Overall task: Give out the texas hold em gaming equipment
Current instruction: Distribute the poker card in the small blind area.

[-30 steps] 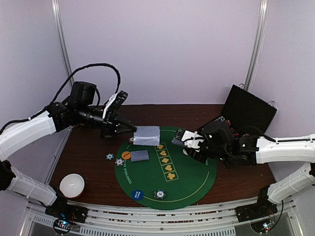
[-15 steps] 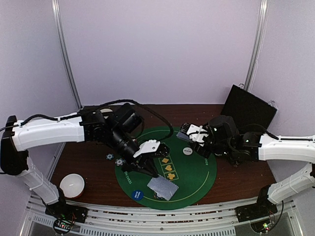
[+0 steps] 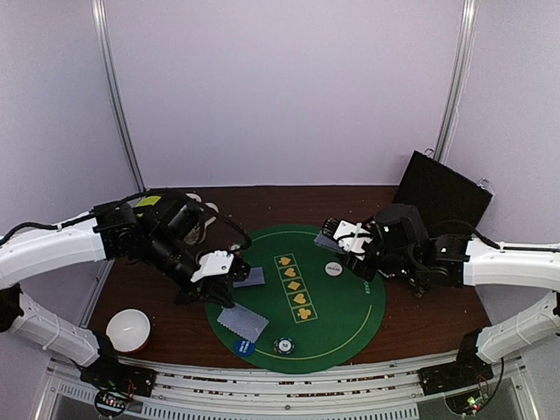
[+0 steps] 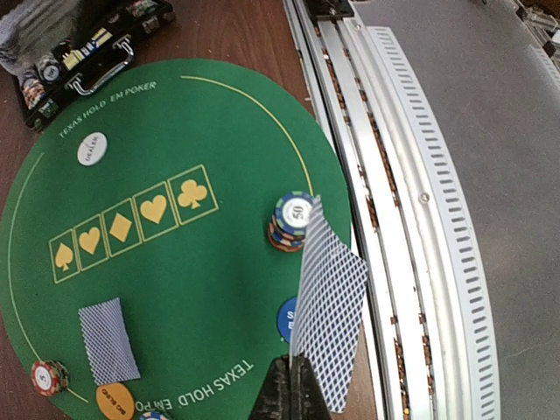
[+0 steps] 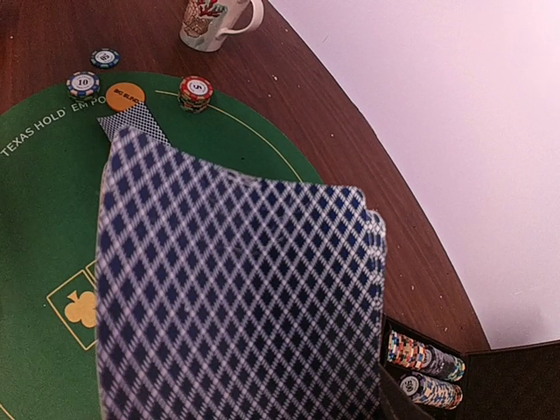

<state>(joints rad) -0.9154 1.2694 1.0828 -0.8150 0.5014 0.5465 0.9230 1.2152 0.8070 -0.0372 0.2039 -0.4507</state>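
Blue-backed card point(image 4: 328, 319) pinched in my left gripper point(image 4: 293, 376), swung from far side of mat point(image 4: 175, 280) down to near edge, over blue button point(image 4: 284, 319) beside chip stack point(image 4: 289, 223): ready to lay. Right gripper point(image 3: 339, 238) clamped on deck point(image 5: 236, 297).

the top view looks down from high behind the near edge onto the whole bench point(image 3: 420, 325). both wrist views look from close up at the green mat point(image 3: 346, 319) in its middle.

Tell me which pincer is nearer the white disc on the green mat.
Right. The right pincer is just beyond the white disc; the left pincer sits across the green mat.
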